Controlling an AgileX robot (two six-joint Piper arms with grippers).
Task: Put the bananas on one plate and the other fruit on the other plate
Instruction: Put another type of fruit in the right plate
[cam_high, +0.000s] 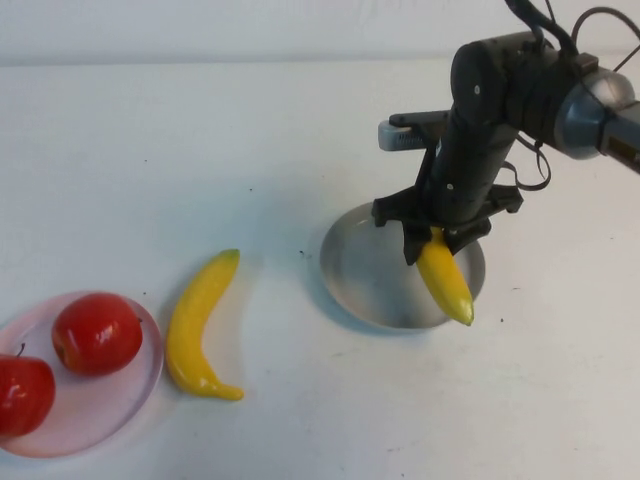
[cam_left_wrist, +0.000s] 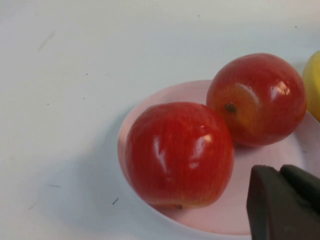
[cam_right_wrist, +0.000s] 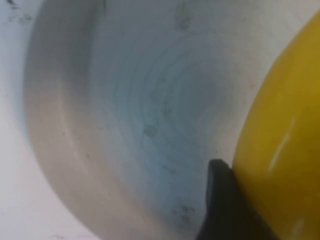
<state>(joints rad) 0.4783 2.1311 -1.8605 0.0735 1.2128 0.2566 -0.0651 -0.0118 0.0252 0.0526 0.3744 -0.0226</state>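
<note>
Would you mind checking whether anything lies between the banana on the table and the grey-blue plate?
Nothing visible does: bare table separates the loose banana from the grey-blue plate. The right gripper holds the other banana over that plate.

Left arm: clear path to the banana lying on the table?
Probably yes. The loose banana lies bare on the table beside the pink plate, where the shut left gripper hovers. Right gripper is busy over the grey plate.

Two apples (cam_high: 97, 333) sit side by side on the left plate (cam_high: 100, 410) at the bench's (cam_high: 300, 130) near left. One banana (cam_high: 198, 328) lies on the bench just right of that plate. Farther right, another plate (cam_high: 365, 270) has a second banana (cam_high: 445, 278) over its right rim.
</note>
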